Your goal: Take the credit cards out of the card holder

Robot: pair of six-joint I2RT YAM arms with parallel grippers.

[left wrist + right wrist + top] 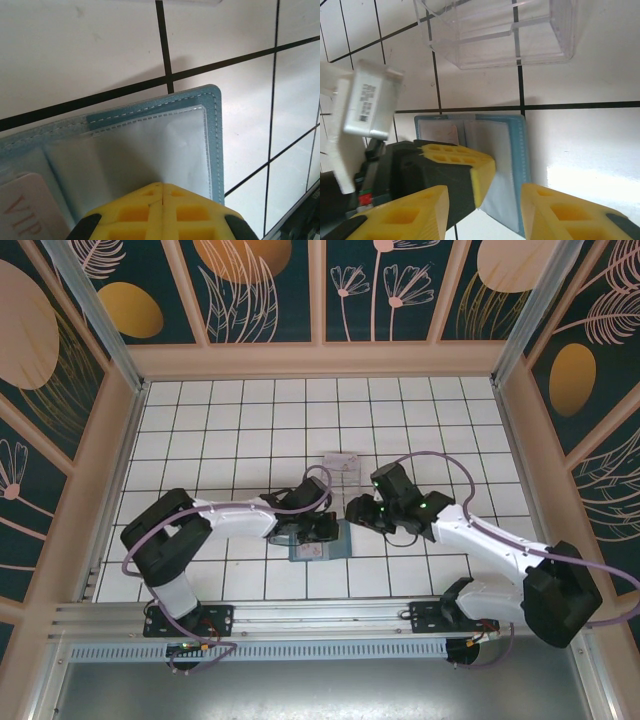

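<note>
Two yellow, waffle-ribbed fingers of the left gripper are pressed tip to tip with no gap. Their points rest on a glossy clear plastic sleeve inside the wallet. The wallet lies open and flat on the white tiled table, between the two arms. Its border is grainy teal-blue, with a line of white stitching and a rounded corner. In the neighbouring sleeve sits a pale card, round-cornered and printed with reddish letters reading VIP. Whether the sleeve under the fingertips holds anything I cannot tell. The right gripper hovers close over the wallet's edge, its jaws partly open and holding nothing. Beyond the wallet, and apart from it, stands a clear hard-plastic tray, boxy and straight-walled.
</note>
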